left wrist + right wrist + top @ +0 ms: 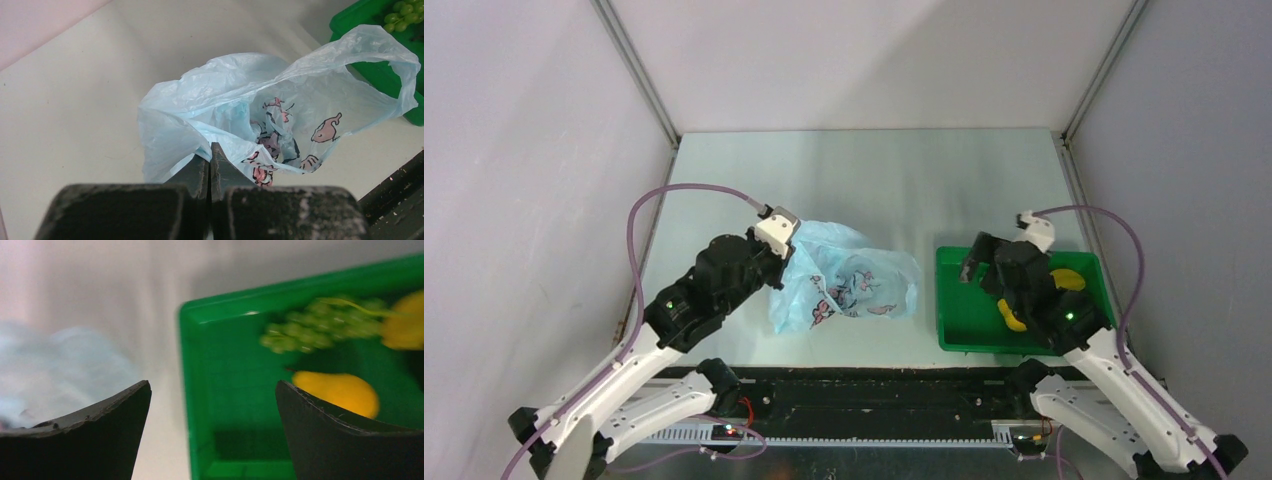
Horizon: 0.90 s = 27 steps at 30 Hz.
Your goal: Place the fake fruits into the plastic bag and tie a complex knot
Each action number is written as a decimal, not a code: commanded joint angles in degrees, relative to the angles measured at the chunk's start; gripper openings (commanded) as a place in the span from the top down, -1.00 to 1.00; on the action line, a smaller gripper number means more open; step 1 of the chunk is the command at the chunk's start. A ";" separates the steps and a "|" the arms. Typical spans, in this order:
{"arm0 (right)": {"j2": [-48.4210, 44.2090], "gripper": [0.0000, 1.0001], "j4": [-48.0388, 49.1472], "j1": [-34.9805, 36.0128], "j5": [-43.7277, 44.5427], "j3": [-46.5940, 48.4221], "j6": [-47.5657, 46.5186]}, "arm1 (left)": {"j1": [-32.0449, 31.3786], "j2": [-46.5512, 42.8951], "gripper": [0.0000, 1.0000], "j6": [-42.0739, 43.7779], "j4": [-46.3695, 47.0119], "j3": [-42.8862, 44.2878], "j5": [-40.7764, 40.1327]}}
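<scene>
The tray, a rigid green one, sits on the worktop in front of the right arm. In the right wrist view the grapes lie inside it towards its far wall, blurred, and the yellow pear lies nearer, on the tray floor. A second yellow fruit shows at the tray's right side, beside the grapes; what it is cannot be told.

The bag hangs crumpled from the left gripper above the worktop just left of the tray, apart from it, light blue with pink-and-dark prints. In the left wrist view its mouth gapes towards the tray and one handle loop stands up in front of the tray's corner. No fruit shows inside it.

The left gripper is at the side of the bag away from the tray, its fingers pressed together and pinching the bag's near edge.

The right gripper is spread wide with nothing between its fingers. It hangs over the tray's left wall, one finger over the worktop on the bag side, the other over the tray close to the pear.
</scene>
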 commanded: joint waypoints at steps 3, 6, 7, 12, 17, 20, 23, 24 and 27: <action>-2.46 -0.99 -14.03 -11.91 6.92 -1.02 8.52 | 0.32 0.44 1.00 -1.86 1.35 -0.75 0.06; -2.76 -0.99 -13.78 -16.07 5.42 -2.29 8.77 | 0.26 0.24 1.00 -2.06 1.26 -0.68 0.52; -2.78 -0.99 -14.02 -18.31 5.23 -2.35 10.02 | 0.25 -0.01 1.00 -2.12 1.33 -0.67 0.56; -4.88 -0.99 -12.62 -28.93 -0.62 -5.97 12.01 | 0.32 -0.71 1.00 -2.52 1.38 -0.76 1.42; -8.03 -0.99 -8.18 -40.50 -8.56 -11.85 13.50 | 0.31 -1.12 1.00 -2.93 1.64 -0.76 2.97; -7.58 -0.99 -6.49 -45.54 -9.53 -14.36 12.98 | 0.30 -1.17 1.00 -3.09 1.73 -0.78 3.80; -5.40 -0.99 -3.25 -48.99 -12.35 -17.56 12.10 | 0.24 -1.29 1.00 -3.36 1.94 -0.82 4.38; -4.89 -0.99 -2.47 -50.16 -13.18 -18.16 11.66 | 0.31 -1.29 1.00 -3.34 2.02 -0.84 4.45; -1.84 -0.99 1.24 -50.42 -15.77 -19.99 11.01 | 0.31 -1.20 1.00 -3.41 2.00 -0.84 4.57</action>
